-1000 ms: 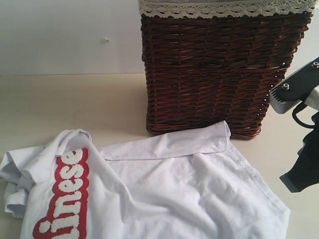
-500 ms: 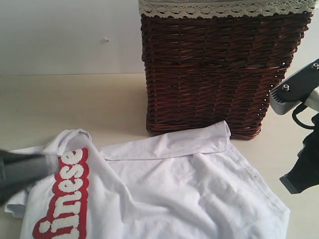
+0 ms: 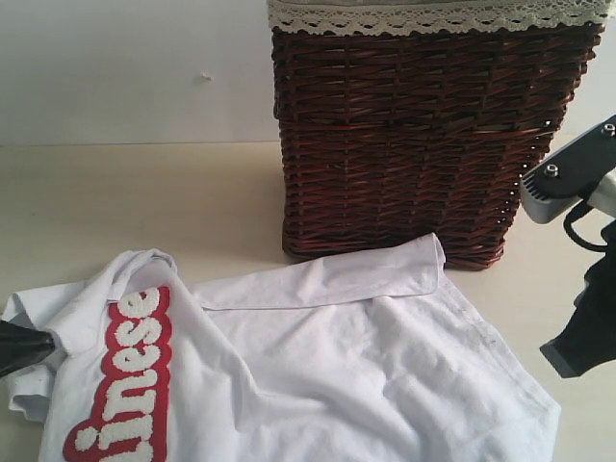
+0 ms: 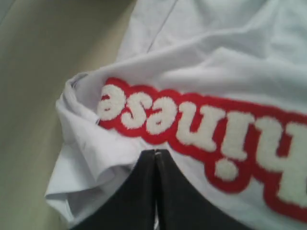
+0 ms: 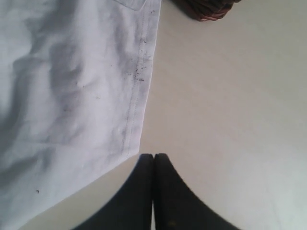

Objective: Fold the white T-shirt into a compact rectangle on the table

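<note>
At the lower left edge of the exterior frame the left fingers [image 3: 19, 348] are seen pressed together with nothing between them. They are poised at the bunched end of the white T-shirt [image 3: 385, 366], and whether cloth is touched cannot be told.

Just to the right, fuzzy white letters on a red band [image 3: 130, 375] run up the frame. "inese" can be read there and "hinese" in the left wrist view, where anything before the "h" is cut off. No tag or brand label is in view.

Across the lower middle the shirt lies spread and rumpled on the worktop [image 3: 144, 192], with one strip turned over along its upper edge, just below the wicker basket [image 3: 414, 144]. No compact rectangle has been made, so folding is judged barely begun and nearly all of it remains.

At the right edge the right fingers [image 5: 139, 191] are likewise clenched on nothing, over bare worktop just beside the hem.
</note>
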`<state>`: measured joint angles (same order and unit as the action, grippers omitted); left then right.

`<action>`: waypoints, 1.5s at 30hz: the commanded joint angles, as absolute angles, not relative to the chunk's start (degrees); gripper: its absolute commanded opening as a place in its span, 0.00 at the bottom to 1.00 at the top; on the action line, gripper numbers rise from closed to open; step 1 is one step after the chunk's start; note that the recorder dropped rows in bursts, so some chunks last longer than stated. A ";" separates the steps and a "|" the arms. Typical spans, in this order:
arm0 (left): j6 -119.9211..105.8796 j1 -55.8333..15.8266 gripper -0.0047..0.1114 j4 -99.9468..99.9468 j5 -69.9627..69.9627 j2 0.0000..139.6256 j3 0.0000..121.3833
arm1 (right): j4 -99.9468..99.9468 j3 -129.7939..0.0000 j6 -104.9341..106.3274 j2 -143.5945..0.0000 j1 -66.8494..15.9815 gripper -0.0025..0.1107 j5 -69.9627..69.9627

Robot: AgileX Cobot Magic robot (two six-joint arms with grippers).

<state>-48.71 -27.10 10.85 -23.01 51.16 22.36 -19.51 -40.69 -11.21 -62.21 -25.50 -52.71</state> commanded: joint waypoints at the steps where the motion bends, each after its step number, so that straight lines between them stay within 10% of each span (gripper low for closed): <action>1: -46.27 -26.42 0.04 -1.73 -28.75 54.58 22.64 | -19.43 -40.97 -3.09 -62.07 -25.31 0.02 -56.13; 17: -50.32 -34.22 0.04 12.43 -41.51 48.66 22.64 | 11.88 -30.45 31.15 -63.16 -25.31 0.03 -49.01; 25: -50.56 -34.22 0.04 20.29 -31.37 56.76 22.64 | 8.72 -30.35 23.01 -74.32 -25.31 0.42 -46.50; 32: -52.74 -34.22 0.04 24.39 -26.30 62.86 22.64 | 8.36 -30.35 19.25 -81.82 -25.31 0.52 -40.97; 36: -55.50 -34.22 0.04 29.59 -22.52 66.12 22.64 | 8.47 -30.35 17.73 -87.26 -25.31 0.40 -37.27; 40: -55.50 -34.22 0.04 30.13 -21.70 66.59 22.64 | 9.82 -32.86 17.73 -93.81 -25.31 0.03 -35.17; 45: -55.50 -34.22 0.04 30.13 -21.30 66.59 22.64 | 16.21 -41.68 21.11 -93.26 -25.31 0.02 -35.43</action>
<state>-55.41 -33.82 29.64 -22.03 66.58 22.39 12.44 -38.83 18.24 -93.78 -25.50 -35.77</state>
